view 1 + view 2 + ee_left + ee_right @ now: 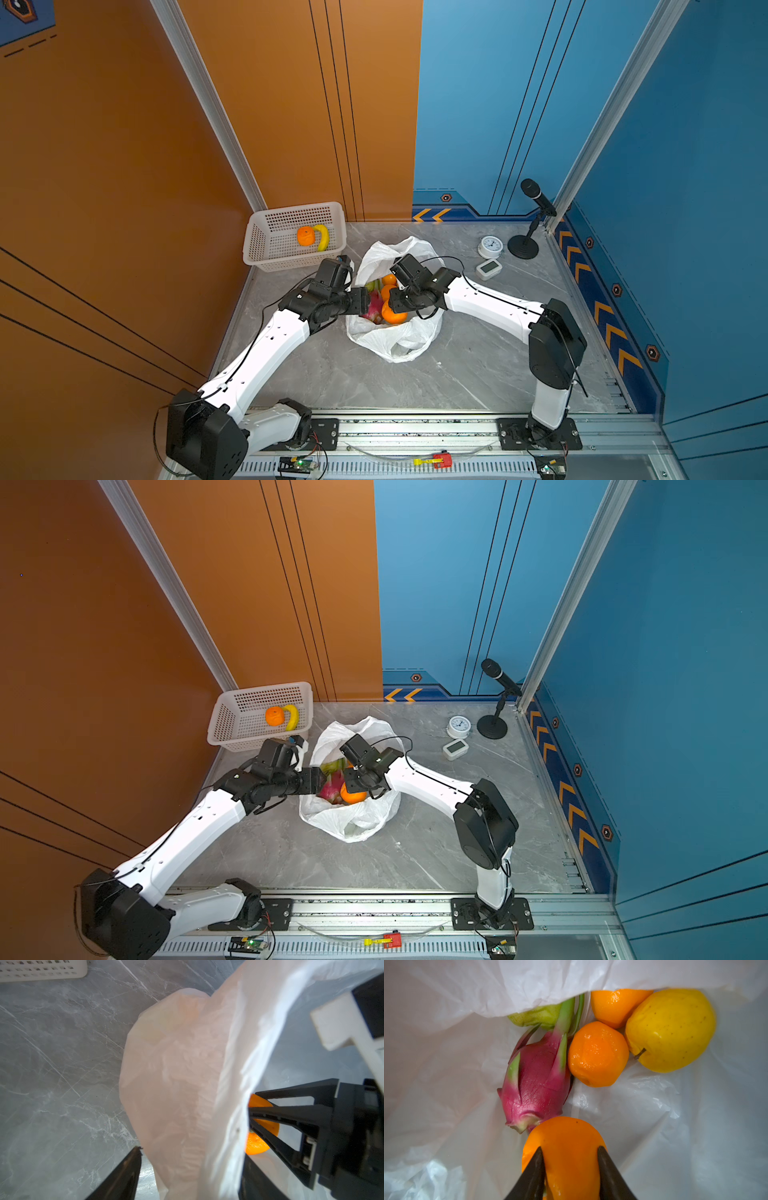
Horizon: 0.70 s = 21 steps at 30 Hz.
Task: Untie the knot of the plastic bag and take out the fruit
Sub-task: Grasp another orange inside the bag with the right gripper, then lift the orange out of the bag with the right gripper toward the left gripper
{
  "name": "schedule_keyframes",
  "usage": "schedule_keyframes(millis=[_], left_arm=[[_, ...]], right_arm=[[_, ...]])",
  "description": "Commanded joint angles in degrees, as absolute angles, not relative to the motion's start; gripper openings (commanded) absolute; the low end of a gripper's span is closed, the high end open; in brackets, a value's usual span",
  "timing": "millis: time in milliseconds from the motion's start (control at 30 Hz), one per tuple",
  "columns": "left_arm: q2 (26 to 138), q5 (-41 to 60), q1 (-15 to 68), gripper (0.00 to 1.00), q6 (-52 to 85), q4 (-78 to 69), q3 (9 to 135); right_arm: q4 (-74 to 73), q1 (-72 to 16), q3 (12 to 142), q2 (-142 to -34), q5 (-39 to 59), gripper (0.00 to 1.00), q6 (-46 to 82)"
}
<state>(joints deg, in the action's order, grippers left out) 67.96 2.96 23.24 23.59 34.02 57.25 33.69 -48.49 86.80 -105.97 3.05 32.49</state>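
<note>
grey marble table (478, 357); the bag (395, 345) lies open at its middle. right gripper (570, 1149), angled in from the right, pinches the near orange (564, 1132); left gripper (191, 1153) is spread astride the bag's left wall.

My left arm (266, 353) and right arm (486, 311) wear white shells, black joints (holes dot the left) and black cables (498, 300); black base plates (326, 432) at seven and five o'clock; right gripper (569, 1148) fingers (533, 1174) tapered, black.
</note>
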Motion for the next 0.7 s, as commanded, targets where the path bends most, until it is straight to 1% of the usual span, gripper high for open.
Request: schedule_keyframes(millis=[0, 333, 667], left_arm=[[66.94, 1.78, 22.74, 0.70, 23.12, 34.02, 58.62], [65.78, 1.72, 22.68, 0.71, 22.95, 34.02, 61.73], [63.40, 3.34, 22.75, 0.72, 21.93, 33.80, 64.20]], right_arm=[[31.08, -48.85, 85.05, -101.47, 3.81, 0.34, 33.26], [25.08, -48.00, 81.67, -94.85, 7.16, 0.32, 35.41], [22.66, -46.07, 80.36, -89.56, 7.84, 0.32, 39.08]])
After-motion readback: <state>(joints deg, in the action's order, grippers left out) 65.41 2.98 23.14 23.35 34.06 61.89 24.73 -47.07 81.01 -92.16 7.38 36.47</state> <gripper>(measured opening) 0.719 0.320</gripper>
